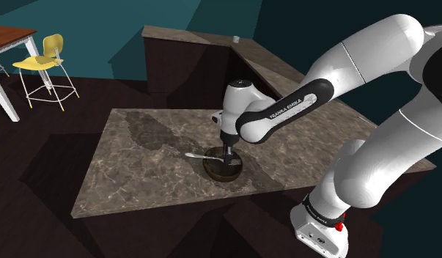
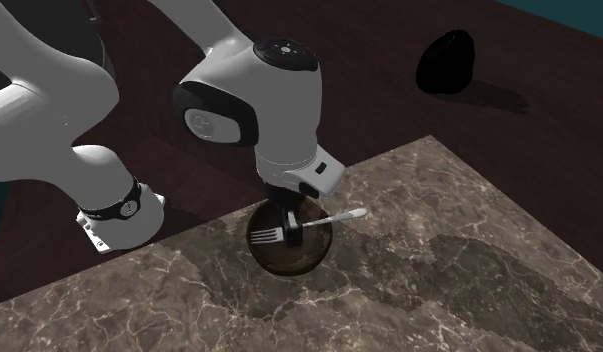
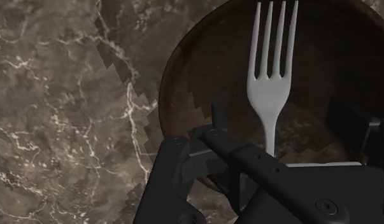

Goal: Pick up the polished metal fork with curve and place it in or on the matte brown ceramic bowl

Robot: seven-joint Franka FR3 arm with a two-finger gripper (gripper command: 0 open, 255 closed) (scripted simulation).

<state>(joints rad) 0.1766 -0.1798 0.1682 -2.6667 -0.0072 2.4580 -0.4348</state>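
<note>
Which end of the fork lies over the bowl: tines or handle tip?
The tines lie over the brown bowl; the handle tip juts beyond its rim.

The words FRANKA EMIKA stand in white capitals along the dark band [image 1: 291, 107] on the forearm of the white arm [image 1: 380, 44], seen in the shoulder view. A black ring [image 1: 319, 212] low on the arm, near its base, carries white marks too small to read.
</note>
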